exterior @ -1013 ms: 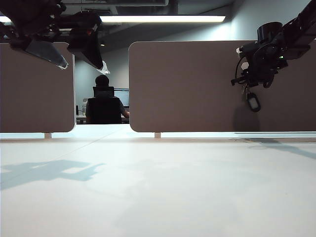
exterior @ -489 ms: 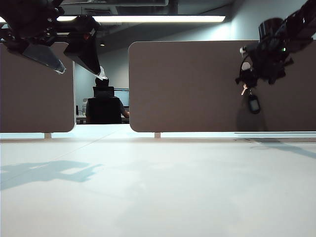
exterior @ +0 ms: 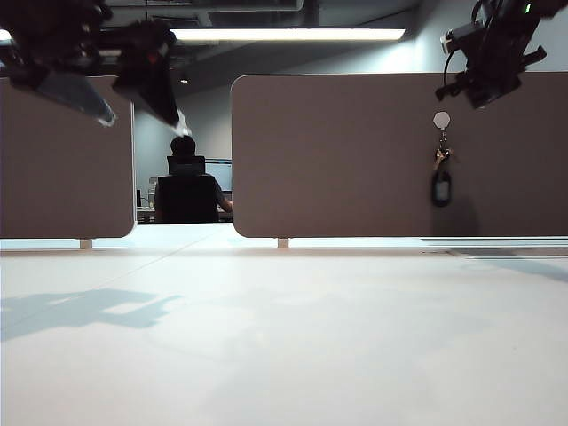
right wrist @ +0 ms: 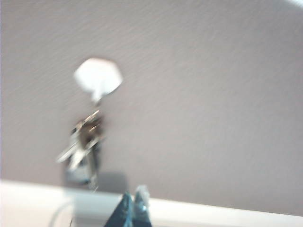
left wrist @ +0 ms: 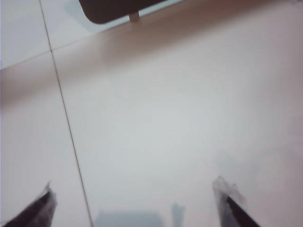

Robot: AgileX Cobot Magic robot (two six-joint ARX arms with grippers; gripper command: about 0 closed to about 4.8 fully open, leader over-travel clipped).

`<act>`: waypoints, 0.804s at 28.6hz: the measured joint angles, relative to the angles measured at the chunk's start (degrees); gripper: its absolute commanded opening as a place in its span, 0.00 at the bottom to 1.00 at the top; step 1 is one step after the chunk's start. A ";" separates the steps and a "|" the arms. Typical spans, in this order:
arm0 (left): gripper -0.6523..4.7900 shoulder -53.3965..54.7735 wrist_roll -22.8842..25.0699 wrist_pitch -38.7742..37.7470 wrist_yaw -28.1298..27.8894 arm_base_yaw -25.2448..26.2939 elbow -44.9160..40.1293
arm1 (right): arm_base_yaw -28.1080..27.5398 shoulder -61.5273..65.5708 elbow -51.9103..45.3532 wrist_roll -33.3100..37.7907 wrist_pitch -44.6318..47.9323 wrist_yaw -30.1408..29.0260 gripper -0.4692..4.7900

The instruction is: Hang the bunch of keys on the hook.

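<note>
The bunch of keys (exterior: 440, 180) hangs from the pale hexagonal hook (exterior: 441, 119) on the brown partition, its black fob lowest. In the right wrist view the hook (right wrist: 98, 75) and the blurred keys (right wrist: 85, 146) hang free of any finger. My right gripper (exterior: 469, 89) is shut and empty, up and to the right of the hook, apart from it; its tips (right wrist: 134, 199) are pressed together. At the top left of the exterior view my left gripper (exterior: 133, 108) is open and empty high over the table, its fingers (left wrist: 134, 191) spread wide.
Two brown partition panels (exterior: 337, 155) stand along the table's far edge, with a gap between them. Through the gap a person sits in a black chair (exterior: 186, 191). The pale tabletop (exterior: 284, 337) stretches toward the camera, with a seam line (left wrist: 66, 118) across it.
The right gripper has let go of the keys and risen up and to the right. The keys now hang on the hook by themselves. The left arm has hardly moved.
</note>
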 measured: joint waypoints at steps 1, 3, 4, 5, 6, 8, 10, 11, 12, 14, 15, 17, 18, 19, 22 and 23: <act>0.37 -1.03 0.15 -0.04 0.07 -0.02 0.04 | 0.04 -0.81 0.02 0.59 -2.16 -1.40 0.07; 0.10 -2.95 0.15 -0.33 0.13 -0.02 0.57 | 0.35 -1.81 0.02 2.01 -5.44 -3.41 0.07; 0.11 -4.20 0.13 -0.20 0.15 -0.02 0.92 | 0.74 -2.36 -0.07 2.75 -7.08 -3.89 0.07; 0.11 -5.40 0.09 -0.17 0.13 -0.02 1.18 | 1.09 -3.06 -0.68 3.72 -7.98 -4.81 0.07; 0.11 -7.17 -0.02 -0.20 0.13 -0.02 1.25 | 1.51 -3.85 -1.49 4.28 -8.52 -4.94 0.07; 0.11 -10.40 -0.37 -0.37 0.13 -0.02 1.27 | 2.23 -6.14 -3.32 4.74 -9.81 -5.81 0.07; 0.11 -13.77 -0.22 -1.40 0.11 0.00 1.29 | 2.78 -9.01 -4.68 4.92 -9.75 -7.32 0.07; 0.11 -15.74 -0.24 -2.64 0.09 -0.02 1.29 | 2.99 -11.15 -5.95 5.11 -9.53 -8.02 0.07; 0.11 -17.38 -0.44 -3.78 -0.09 -0.02 1.29 | 3.28 -13.05 -7.06 5.16 -9.51 -8.41 0.07; 0.11 -20.63 -1.31 -6.51 -1.25 -0.02 1.33 | 3.54 -17.03 -9.81 5.29 -8.61 -10.36 0.07; 0.11 -22.32 -2.12 -8.20 -1.88 -0.02 1.36 | 3.74 -19.12 -11.76 5.31 -7.91 -11.43 0.07; 0.11 -25.53 -4.17 -12.13 -2.36 0.00 1.33 | 4.31 -22.45 -15.69 5.33 -7.54 -12.26 0.07; 0.11 -27.02 -5.01 -13.66 -2.43 0.00 1.33 | 4.42 -24.04 -18.21 5.33 -6.80 -12.57 0.07; 0.11 -28.92 -5.97 -15.37 -2.43 -0.02 1.33 | 4.50 -26.32 -21.86 5.35 -6.29 -13.05 0.07; 0.11 -33.24 -7.65 -18.36 -2.80 -0.02 1.33 | 4.46 -32.96 -31.63 6.56 -4.96 -15.61 0.07; 0.11 -34.53 -7.87 -18.82 -3.02 -0.02 1.33 | 4.39 -35.04 -33.68 7.19 -4.44 -16.41 0.07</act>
